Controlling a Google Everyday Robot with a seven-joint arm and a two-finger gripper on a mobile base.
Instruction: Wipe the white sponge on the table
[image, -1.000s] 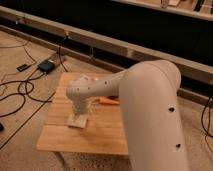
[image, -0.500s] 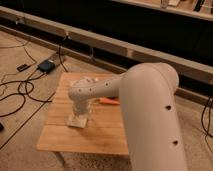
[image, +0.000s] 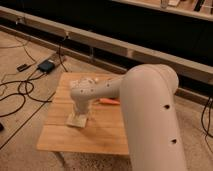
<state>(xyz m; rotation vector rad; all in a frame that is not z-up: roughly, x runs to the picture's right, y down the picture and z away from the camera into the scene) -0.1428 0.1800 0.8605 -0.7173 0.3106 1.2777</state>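
Camera view. Noted on the table (image: 107, 135), left of centre: white sponge (image: 75, 122), lying flat. Directly above it, pointing down from the bent arm: gripper (image: 80, 113), at or on the sponge. Spread or clamped: cannot tell. Just right of the gripper: orange item (image: 109, 101). On the floor beyond: black box (image: 46, 66).

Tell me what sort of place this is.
Probably a robot lab or workshop, not a home: loose cables trail over a speckled floor, a long bench runs along the back, and the robot's end effector is down at the white sponge on a small wooden table.
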